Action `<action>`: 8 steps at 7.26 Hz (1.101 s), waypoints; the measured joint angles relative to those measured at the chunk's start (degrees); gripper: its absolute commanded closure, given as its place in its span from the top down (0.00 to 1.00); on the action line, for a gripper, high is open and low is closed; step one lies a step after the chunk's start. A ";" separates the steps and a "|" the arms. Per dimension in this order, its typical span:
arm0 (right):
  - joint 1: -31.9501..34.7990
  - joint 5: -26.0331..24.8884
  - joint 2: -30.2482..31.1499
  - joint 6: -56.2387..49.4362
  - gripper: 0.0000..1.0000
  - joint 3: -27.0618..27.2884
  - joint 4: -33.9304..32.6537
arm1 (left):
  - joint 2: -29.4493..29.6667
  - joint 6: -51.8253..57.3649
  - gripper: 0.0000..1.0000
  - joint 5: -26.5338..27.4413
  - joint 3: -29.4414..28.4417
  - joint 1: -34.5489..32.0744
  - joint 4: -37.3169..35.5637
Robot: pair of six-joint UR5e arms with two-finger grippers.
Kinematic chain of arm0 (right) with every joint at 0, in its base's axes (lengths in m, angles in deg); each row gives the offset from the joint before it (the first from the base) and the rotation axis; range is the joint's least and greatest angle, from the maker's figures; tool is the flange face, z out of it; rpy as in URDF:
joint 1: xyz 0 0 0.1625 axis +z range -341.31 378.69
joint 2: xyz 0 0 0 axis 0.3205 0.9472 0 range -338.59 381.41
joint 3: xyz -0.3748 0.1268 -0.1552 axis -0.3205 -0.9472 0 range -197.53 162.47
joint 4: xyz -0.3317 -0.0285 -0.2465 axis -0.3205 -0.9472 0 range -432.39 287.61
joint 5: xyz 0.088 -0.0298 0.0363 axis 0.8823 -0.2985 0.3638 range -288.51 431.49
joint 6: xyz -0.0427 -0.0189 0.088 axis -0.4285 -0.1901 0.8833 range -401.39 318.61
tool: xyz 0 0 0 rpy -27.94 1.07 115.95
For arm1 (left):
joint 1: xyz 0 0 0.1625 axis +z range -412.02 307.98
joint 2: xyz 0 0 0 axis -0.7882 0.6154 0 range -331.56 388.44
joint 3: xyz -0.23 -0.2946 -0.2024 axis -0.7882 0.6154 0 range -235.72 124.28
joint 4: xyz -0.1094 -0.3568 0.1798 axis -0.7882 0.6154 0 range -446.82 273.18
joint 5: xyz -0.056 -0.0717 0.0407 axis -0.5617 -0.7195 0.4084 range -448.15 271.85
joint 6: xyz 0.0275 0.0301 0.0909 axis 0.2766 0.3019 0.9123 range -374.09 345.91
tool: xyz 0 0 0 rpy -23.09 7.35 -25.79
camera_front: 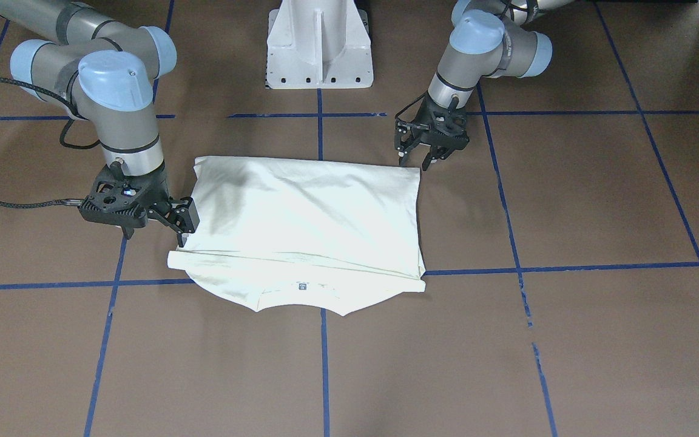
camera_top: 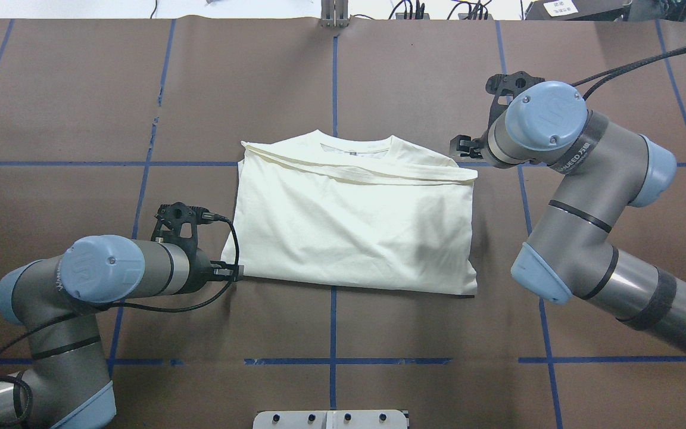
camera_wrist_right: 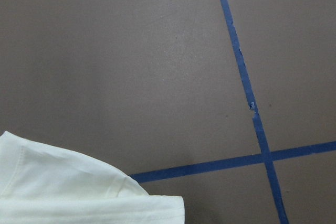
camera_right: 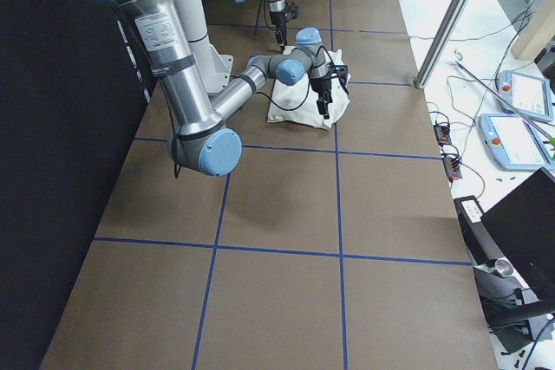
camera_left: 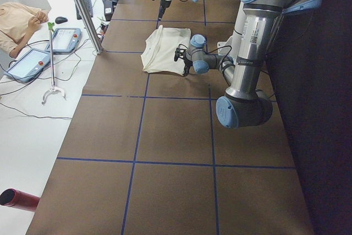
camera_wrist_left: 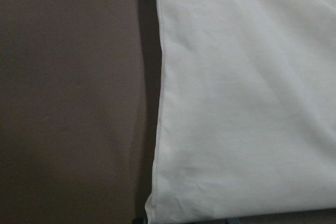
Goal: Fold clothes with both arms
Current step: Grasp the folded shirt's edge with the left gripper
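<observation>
The folded cream T-shirt is lying between the tools. The black left tool is being held apart; the right tool cannot be judged.

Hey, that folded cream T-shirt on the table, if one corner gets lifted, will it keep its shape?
Probably not: the T-shirt is thin, softly wrinkled cloth, so it would likely drape from the lifted corner. Its layers, stacked loosely near the collar, may slide apart and unfold. A push would likely bunch it rather than slide it whole.
</observation>
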 measured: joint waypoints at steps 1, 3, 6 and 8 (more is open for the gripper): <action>0.00 0.02 0.00 -0.03 1.00 0.00 0.04 | 0.03 0.06 0.57 0.00 -0.42 -0.50 0.29; -0.01 0.03 0.03 -0.07 1.00 0.00 0.01 | 0.11 0.14 0.57 -0.02 -0.84 -0.92 0.43; -0.07 -0.07 0.08 0.14 1.00 -0.06 -0.01 | 0.66 0.04 0.30 -0.11 -2.52 -0.49 1.76; -0.03 -0.10 0.09 0.17 1.00 -0.08 -0.01 | 0.90 -0.14 0.00 -0.21 -3.36 -0.43 3.65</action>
